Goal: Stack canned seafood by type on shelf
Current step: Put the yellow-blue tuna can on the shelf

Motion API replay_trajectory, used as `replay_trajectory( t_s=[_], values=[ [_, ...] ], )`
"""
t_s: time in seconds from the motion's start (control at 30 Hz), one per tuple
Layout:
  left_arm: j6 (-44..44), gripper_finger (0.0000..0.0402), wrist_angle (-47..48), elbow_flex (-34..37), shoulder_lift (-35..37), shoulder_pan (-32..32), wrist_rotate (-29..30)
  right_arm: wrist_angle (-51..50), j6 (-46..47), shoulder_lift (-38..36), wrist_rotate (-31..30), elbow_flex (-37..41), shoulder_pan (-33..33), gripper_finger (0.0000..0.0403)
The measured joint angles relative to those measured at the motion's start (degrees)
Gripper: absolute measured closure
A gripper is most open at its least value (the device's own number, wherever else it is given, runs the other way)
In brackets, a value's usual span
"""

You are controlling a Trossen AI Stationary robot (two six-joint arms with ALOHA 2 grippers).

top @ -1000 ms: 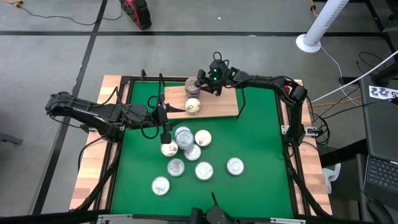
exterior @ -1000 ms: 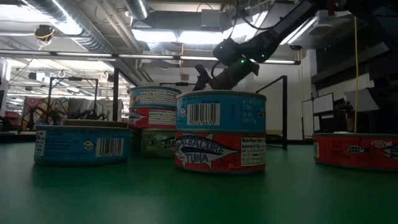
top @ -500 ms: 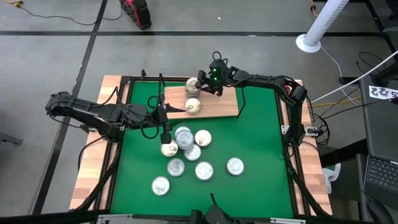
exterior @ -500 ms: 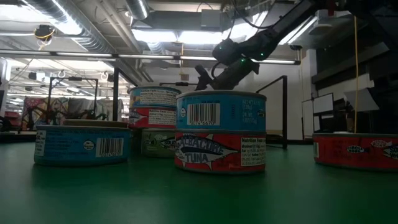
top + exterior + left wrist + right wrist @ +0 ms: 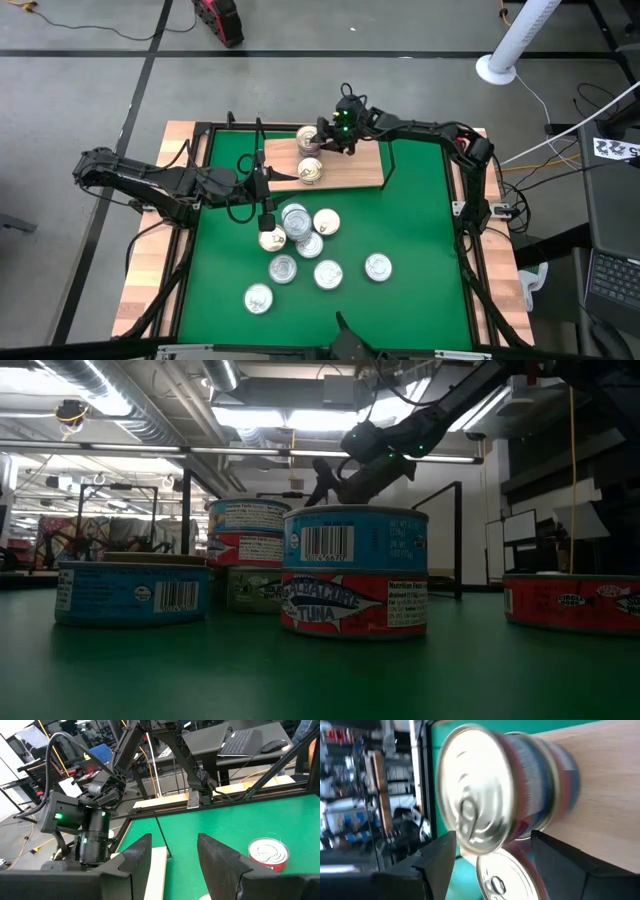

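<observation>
Right pincer [image 5: 322, 137] is over the shelf [image 5: 355, 170] at the counter's back edge, fingers spread, straddling the top tin [image 5: 485, 785] of a two-high stack without clamping it. Left pincer [image 5: 262, 186] waits spread and empty, just in front of the shelf beside the loose tins [image 5: 300, 235] mid-counter. Risk as I see it: a finger clips that top tin and slides it off the stack.

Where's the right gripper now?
High view: right gripper hovers, fingers open, at the shelf's far left corner, around the stacked tins there.
</observation>
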State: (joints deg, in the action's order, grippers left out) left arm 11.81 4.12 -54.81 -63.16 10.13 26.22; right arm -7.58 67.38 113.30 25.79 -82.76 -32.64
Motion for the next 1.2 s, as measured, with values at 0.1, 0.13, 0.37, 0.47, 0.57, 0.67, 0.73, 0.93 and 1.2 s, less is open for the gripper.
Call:
replay_trajectory(
  t_s=[0.1,0.13,0.37,0.47,0.57,0.67,0.73,0.93,1.2],
  values=[
    [-0.3,0.0246,0.0,0.0,0.0,0.0,0.0,-0.4,-3.8,-1.0,1.5,0.0,0.0,0.0148],
    [-0.7,0.0246,0.1,0.0,0.0,0.0,0.0,-0.3,-5.0,-1.5,1.8,0.0,0.0,0.0148],
    [-1.7,0.0246,2.7,0.0,0.0,0.0,-0.7,-3.7,-14.5,-7.0,2.3,0.0,0.0,0.0148],
    [-3.1,0.0247,4.4,0.0,-0.1,0.1,-4.1,-6.8,-21.7,-10.1,1.8,0.0,0.0,0.0148],
    [-4.4,0.0247,6.1,0.0,-0.7,1.2,-6.9,-10.1,-29.4,-13.1,1.7,0.0,0.6,0.0148],
    [-4.5,0.0247,7.8,0.0,-2.0,3.4,-7.2,-12.8,-35.8,-15.4,1.2,0.0,1.8,0.0148],
    [-4.5,0.0247,8.1,0.0,-3.2,5.0,-7.2,-13.9,-38.6,-16.6,1.3,0.0,3.3,0.0148],
    [-4.4,0.0247,9.1,0.0,-7.8,9.2,-7.3,-17.8,-46.9,-18.8,1.9,0.0,9.2,0.0148],
    [-4.4,0.0247,11.3,0.0,-14.9,11.7,-6.8,-28.1,-61.2,-19.0,-4.2,0.0,21.5,0.0148]
  ],
)
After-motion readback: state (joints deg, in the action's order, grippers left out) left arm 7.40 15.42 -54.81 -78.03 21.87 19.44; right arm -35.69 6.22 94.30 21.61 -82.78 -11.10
